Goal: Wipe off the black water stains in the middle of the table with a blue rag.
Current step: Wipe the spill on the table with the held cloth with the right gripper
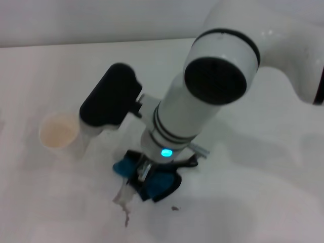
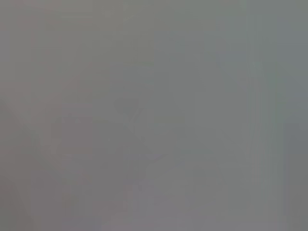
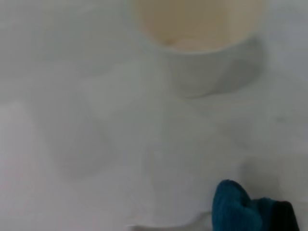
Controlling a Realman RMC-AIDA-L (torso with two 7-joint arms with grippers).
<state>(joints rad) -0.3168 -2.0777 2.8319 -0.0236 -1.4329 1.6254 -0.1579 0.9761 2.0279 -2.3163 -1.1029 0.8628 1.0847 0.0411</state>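
Observation:
My right arm reaches down to the middle of the white table (image 1: 263, 202). Its gripper (image 1: 150, 181) is shut on the teal-blue rag (image 1: 161, 185) and presses it onto the tabletop. The rag's edge also shows in the right wrist view (image 3: 234, 207). A remnant of the black water stains shows. Just in front of the rag lies a faint grey-brown smear (image 1: 123, 198) with a thin tail. A tiny dark speck (image 1: 175, 207) lies to its right. The left gripper is out of view; the left wrist view shows only plain grey.
A white paper cup (image 1: 59, 132), pale inside, stands upright to the left of the rag and close to it; the right wrist view (image 3: 202, 33) shows it too. The table's far edge (image 1: 101, 44) runs along the back.

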